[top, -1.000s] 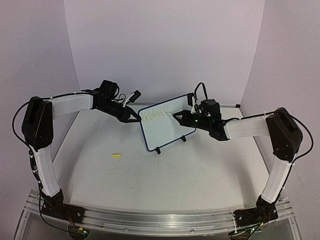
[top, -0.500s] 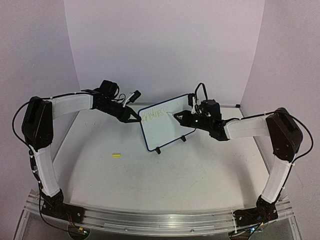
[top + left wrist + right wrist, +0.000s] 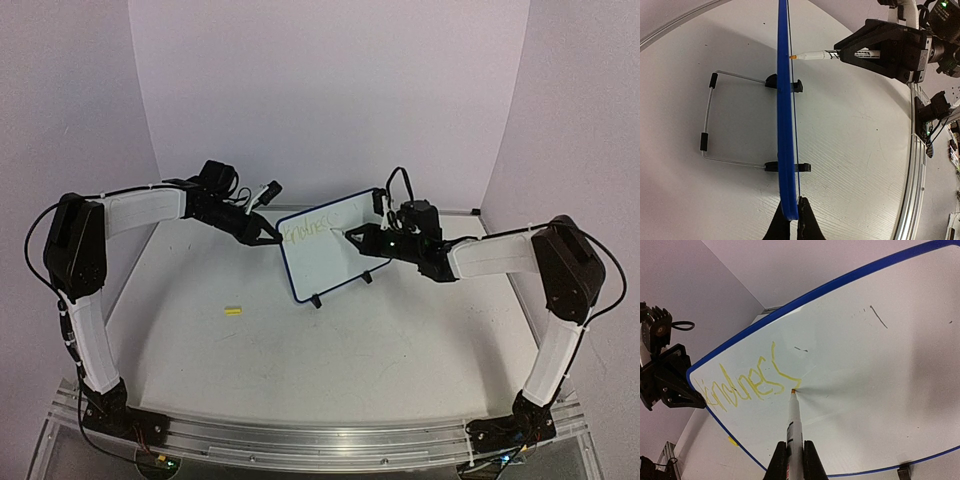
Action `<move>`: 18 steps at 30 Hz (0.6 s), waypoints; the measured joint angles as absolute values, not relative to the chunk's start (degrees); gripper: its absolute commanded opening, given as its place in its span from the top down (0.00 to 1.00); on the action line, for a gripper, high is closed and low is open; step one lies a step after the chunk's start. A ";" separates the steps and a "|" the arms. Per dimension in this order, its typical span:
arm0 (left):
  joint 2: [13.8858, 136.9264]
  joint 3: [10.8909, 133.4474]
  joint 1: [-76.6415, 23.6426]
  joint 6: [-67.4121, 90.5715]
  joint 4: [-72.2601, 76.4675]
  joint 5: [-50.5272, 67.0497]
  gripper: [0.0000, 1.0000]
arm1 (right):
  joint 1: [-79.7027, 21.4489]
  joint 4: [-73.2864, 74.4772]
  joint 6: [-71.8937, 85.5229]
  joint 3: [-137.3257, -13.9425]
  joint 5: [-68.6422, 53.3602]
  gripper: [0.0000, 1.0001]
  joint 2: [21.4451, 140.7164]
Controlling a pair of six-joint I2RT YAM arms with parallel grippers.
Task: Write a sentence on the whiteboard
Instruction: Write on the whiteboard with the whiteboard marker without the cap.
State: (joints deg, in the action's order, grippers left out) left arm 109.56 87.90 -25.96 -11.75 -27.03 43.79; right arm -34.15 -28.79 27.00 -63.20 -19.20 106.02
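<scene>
Left to right: a small yellow piece (image 3: 233, 311) lies on the table (image 3: 400, 340), well apart from the board. The left gripper (image 3: 270, 239) is clamped on the left edge of the whiteboard (image 3: 322, 262), which stands on its wire stand (image 3: 707, 122) mid-table between the arms. The sentence (image 3: 742, 385), in yellow script, crosses the board's upper left. The right gripper (image 3: 794, 450) is closed on a white marker (image 3: 795, 427), whose tip touches the board at the last letter's end.

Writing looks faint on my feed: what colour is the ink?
Yellow handwritten letters, clearest in right wrist view.
</scene>
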 measured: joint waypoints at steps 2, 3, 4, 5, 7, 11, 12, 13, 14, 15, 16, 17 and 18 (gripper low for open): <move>109.56 87.90 -25.96 -11.76 -27.03 43.79 1.00 | -34.18 -28.69 26.98 -63.20 -19.23 1.00 106.02; 109.56 87.90 -25.96 -11.77 -27.03 43.79 1.00 | -34.20 -28.64 26.98 -63.20 -19.25 1.00 106.02; 109.56 87.90 -25.96 -11.77 -27.03 43.79 1.00 | -34.24 -28.64 26.98 -63.20 -19.25 1.00 106.02; 109.56 87.90 -25.96 -11.77 -27.03 43.79 1.00 | -34.31 -28.62 26.98 -63.20 -19.25 1.00 106.02; 109.56 87.90 -25.96 -11.75 -27.03 43.81 1.00 | -34.33 -28.64 27.00 -63.20 -19.21 1.00 106.02; 109.56 87.90 -25.98 -11.75 -27.03 43.81 1.00 | -34.33 -28.67 27.07 -62.09 -19.07 1.00 105.10; 109.56 87.90 -25.99 -11.75 -27.03 43.81 1.00 | -34.33 -28.62 27.13 -61.45 -18.98 1.00 104.35; 109.56 87.90 -26.01 -11.75 -27.03 43.81 1.00 | -34.33 -28.58 27.19 -60.87 -18.89 1.00 103.61; 109.56 87.90 -26.04 -11.75 -27.03 43.81 1.00 | -34.33 -28.58 27.22 -60.48 -18.77 1.00 102.89; 109.56 87.90 -26.05 -11.75 -27.03 43.81 1.00 | -34.33 -28.55 27.24 -60.03 -18.58 1.00 101.94; 109.56 87.90 -26.06 -11.75 -27.02 43.82 1.00 | -34.33 -28.54 27.22 -59.56 -18.30 1.00 100.75; 109.56 87.90 -26.06 -11.75 -27.01 43.85 1.00 | -34.33 -28.55 27.22 -59.18 -17.98 1.00 99.71; 109.56 87.90 -26.06 -11.75 -27.00 43.95 1.00 | -34.33 -28.56 27.20 -58.86 -17.56 1.00 98.33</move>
